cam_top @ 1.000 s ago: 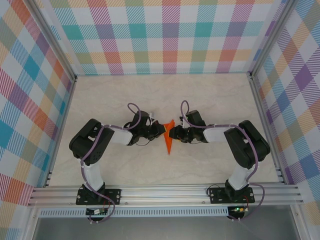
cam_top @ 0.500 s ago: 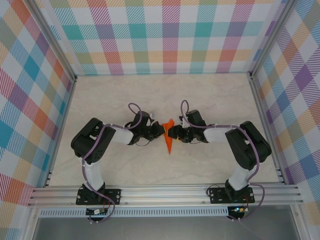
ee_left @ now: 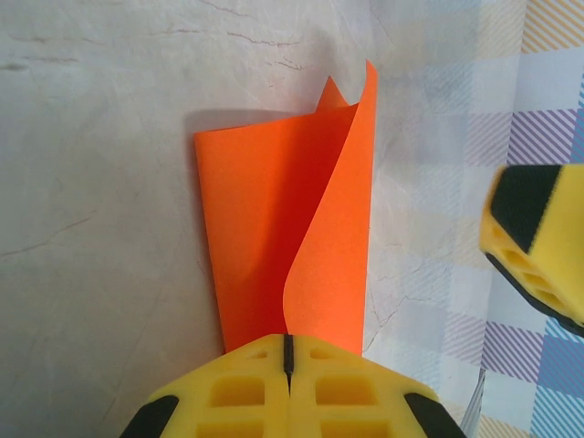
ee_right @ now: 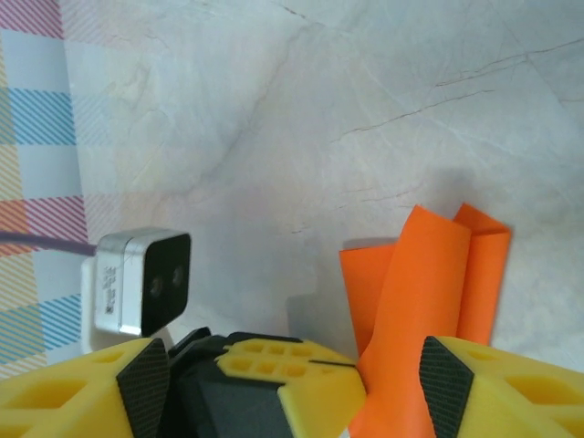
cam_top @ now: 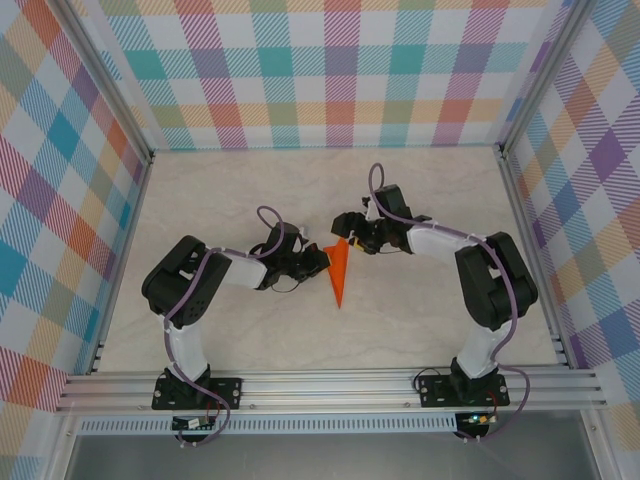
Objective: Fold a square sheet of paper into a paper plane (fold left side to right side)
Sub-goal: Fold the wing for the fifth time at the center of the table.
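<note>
Top view: my left end effector (cam_top: 320,262) clenched on the paper plane (cam_top: 338,272), a narrow orange dart on the counter (cam_top: 230,190); right end effector (cam_top: 352,234) released beside its wide end. Left wrist: upper flap curls, uncreased. Right wrist: layers loose; I judge final creasing remains.

Paper plane (ee_left: 265,228) of thin matt orange paper, loosely folded; bench (ee_left: 100,182) smooth, pale, marble-veined; left pincer (ee_left: 287,342) of matt yellow moulded plastic
</note>
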{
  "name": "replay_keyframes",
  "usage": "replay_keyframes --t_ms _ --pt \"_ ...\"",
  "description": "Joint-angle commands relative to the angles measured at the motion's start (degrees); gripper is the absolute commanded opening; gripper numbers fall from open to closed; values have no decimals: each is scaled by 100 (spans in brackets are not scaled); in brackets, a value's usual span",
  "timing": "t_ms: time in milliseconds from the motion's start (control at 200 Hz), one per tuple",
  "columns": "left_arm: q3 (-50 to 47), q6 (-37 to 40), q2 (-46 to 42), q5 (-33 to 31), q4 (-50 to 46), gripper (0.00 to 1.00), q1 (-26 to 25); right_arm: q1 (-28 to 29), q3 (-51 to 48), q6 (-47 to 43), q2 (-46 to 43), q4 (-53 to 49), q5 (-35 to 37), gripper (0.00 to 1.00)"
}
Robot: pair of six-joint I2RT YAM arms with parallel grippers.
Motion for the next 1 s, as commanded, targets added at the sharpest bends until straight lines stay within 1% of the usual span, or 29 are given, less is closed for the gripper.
replay_keyframes --t_ms 0,180,405,615,995 --pt "75 96 -29 11 5 0 86 39 291 152 316 -498 120 77" --pt "64 98 -52 15 8 0 85 109 611 150 636 -657 98 80" --pt "80 143 -52 -4 -46 0 85 144 677 140 879 -672 60 80" --pt "209 378 12 55 -226 0 104 184 751 65 1112 -790 96 80" --pt "309 519 142 -6 -411 0 147 224 707 -89 1189 -1065 258 80"
